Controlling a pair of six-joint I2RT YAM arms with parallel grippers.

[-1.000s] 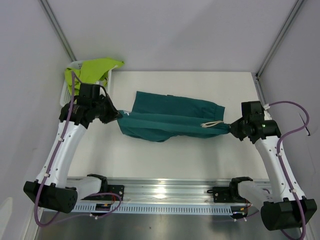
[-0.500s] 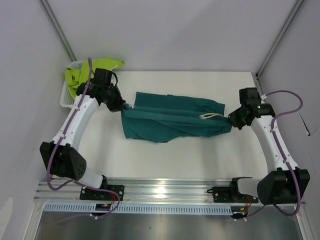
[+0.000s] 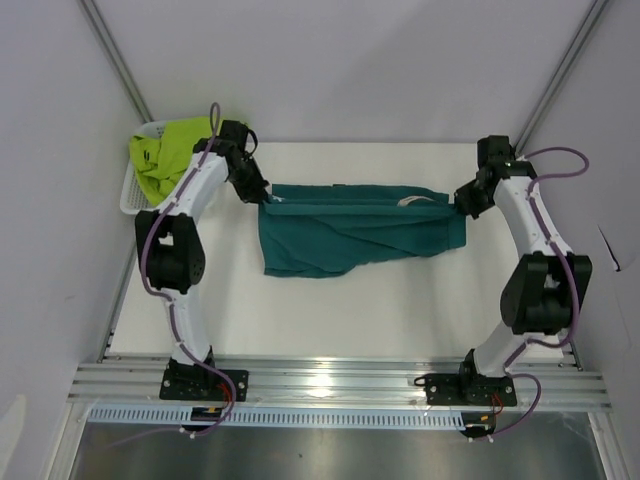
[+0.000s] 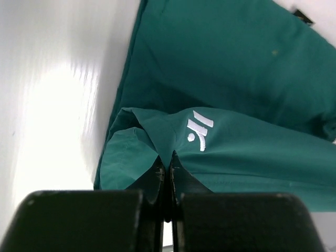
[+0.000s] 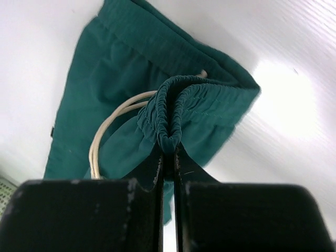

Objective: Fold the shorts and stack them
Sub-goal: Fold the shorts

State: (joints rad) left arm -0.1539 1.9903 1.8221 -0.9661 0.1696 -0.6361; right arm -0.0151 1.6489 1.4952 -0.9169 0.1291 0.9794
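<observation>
Looking down from high behind both arm bases, taking in the whole table (image 3: pixel 400 310) and the far wall. Peering from close up past the left gripper (image 4: pixel 167 167) at one end of the teal shorts (image 3: pixel 350 225), and past the right gripper (image 5: pixel 168 156) at the opposite end. Sharing those shorts across all three views.

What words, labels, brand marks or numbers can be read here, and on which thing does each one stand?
No readable word or number anywhere.
White stitched mark on the dark teal shorts: a few slanted strokes, a logo, not legible letters.
Small black tag at the shorts' edge: too small to read.
Lime shorts: no print seen.
</observation>
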